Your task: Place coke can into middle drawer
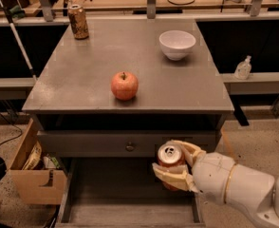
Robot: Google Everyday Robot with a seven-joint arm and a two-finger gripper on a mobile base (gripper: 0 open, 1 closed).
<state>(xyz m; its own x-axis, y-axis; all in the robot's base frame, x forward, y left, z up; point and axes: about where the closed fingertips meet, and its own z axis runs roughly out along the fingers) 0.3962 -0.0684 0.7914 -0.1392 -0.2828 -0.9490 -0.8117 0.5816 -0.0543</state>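
Note:
My gripper (173, 167) is shut on the coke can (169, 158), a red can with a silver top held upright between the cream fingers (170, 176). It hangs above the right side of the open middle drawer (116, 201), a wide grey tray pulled out below the cabinet's top. My white arm reaches in from the lower right. The can is over the drawer and does not touch its floor.
On the grey cabinet top (82, 80) sit a red apple (124, 85), a white bowl (177, 44) and a brown-gold can (78, 22) at the back left. A grey front panel with a brass knob (129, 147) is above the drawer. A cardboard box (35, 167) stands at left.

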